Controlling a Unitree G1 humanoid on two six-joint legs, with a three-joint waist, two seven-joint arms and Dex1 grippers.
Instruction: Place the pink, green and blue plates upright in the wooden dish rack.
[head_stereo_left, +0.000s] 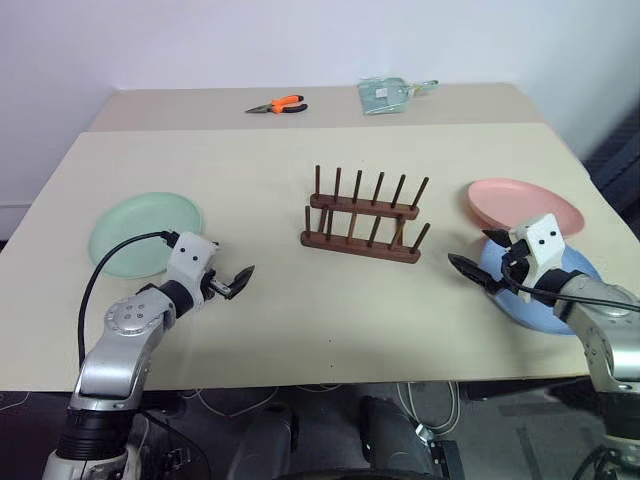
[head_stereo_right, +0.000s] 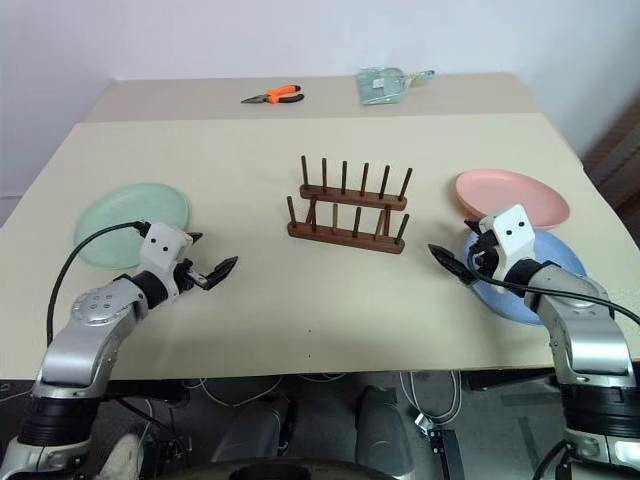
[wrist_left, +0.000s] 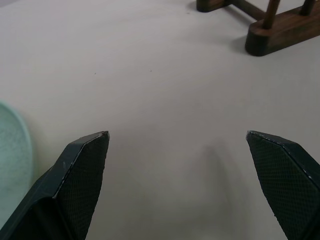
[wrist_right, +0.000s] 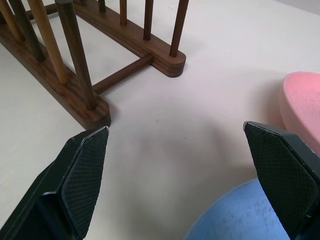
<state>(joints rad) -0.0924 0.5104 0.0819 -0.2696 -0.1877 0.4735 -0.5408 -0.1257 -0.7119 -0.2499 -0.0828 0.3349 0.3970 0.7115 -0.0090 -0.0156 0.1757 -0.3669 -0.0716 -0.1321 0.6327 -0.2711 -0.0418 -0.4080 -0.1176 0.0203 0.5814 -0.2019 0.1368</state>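
Observation:
The wooden dish rack (head_stereo_left: 362, 225) stands empty at the table's middle. A pale green plate (head_stereo_left: 140, 232) lies flat at the left. At the right, the pink plate (head_stereo_left: 525, 203) lies flat with its near edge over the blue plate (head_stereo_left: 548, 308). My left gripper (head_stereo_left: 238, 280) hovers open just right of the green plate, holding nothing. My right gripper (head_stereo_left: 468, 248) is open over the blue plate's left edge, pointing toward the rack. In the right wrist view, the pink plate (wrist_right: 302, 105) and blue plate (wrist_right: 240, 215) lie beside one finger, with the rack (wrist_right: 90, 100) ahead.
Orange-handled pliers (head_stereo_left: 280, 105) and a clear plastic packet (head_stereo_left: 385, 95) lie on the far table behind. Bare tabletop (head_stereo_left: 330, 310) stretches between the two grippers in front of the rack. The table's front edge runs just below both arms.

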